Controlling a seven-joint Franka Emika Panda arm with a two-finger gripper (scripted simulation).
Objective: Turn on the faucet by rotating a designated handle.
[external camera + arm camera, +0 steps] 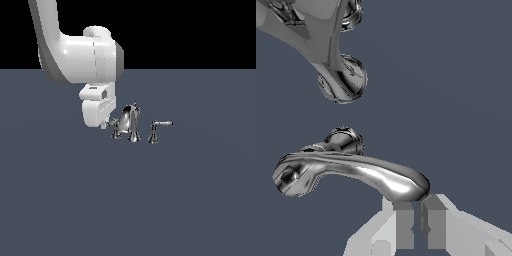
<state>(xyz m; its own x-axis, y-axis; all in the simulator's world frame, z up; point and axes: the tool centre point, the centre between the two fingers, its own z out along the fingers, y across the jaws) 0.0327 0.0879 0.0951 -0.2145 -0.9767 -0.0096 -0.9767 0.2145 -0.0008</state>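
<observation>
The faucet is a small chrome set on the dark floor: a domed central spout and two lever handles. The handle with the slanted, duller arm stands on the exterior view's left of the spout. My gripper hangs right beside it, on its left. In the wrist view the handle's lever lies across the picture, its post behind it, and the spout beyond. My gripper is slightly open, its two fingers close together, with the tips right at the lever's free end. I cannot tell whether they touch it.
The other lever, with a level, white-tipped arm, stands on the exterior view's right of the spout. My white arm reaches down from the upper left. The dark grey-blue floor spreads around the faucet.
</observation>
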